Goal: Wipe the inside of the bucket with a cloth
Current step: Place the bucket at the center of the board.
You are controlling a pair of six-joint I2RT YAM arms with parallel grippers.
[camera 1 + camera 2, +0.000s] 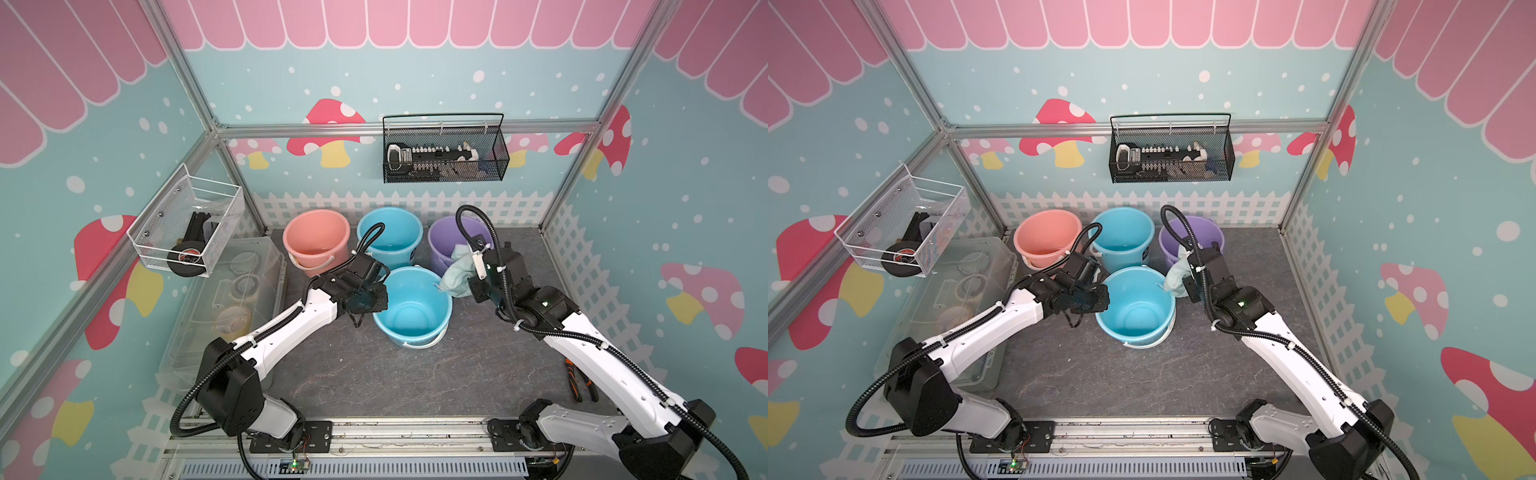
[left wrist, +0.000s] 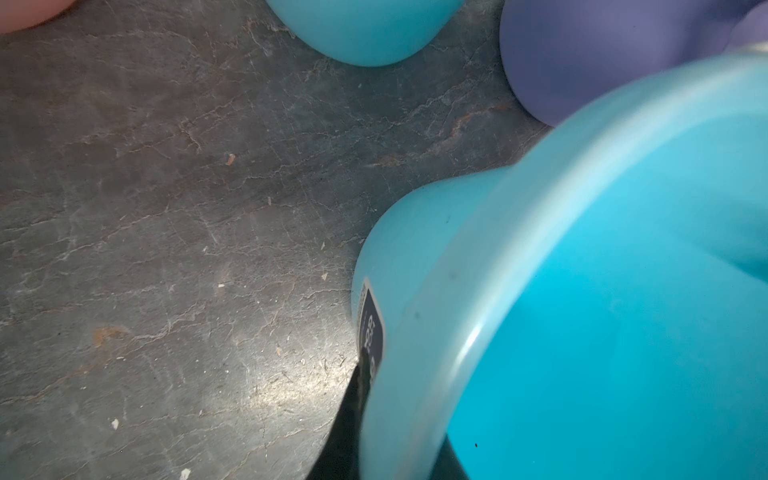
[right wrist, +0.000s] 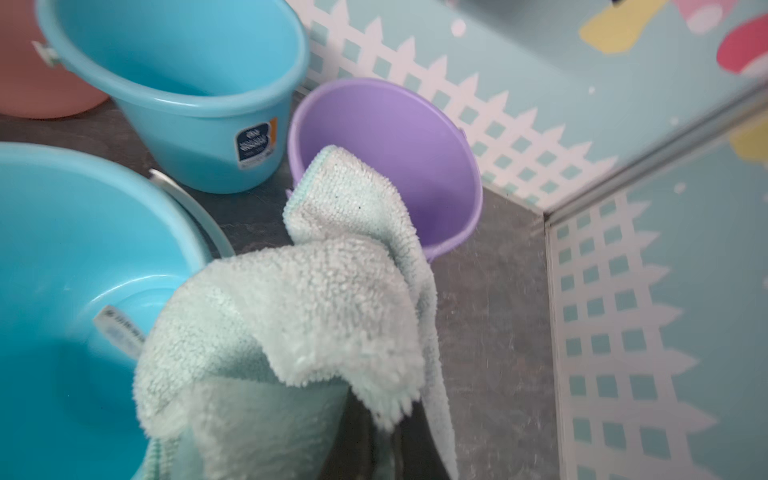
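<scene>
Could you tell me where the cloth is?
In both top views, the aqua-green cloth hangs from the right gripper, between the near blue bucket and purple bucket.

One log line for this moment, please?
left tool: grips front blue bucket rim | right tool: holds cloth beside it | wiping: not under way
</scene>
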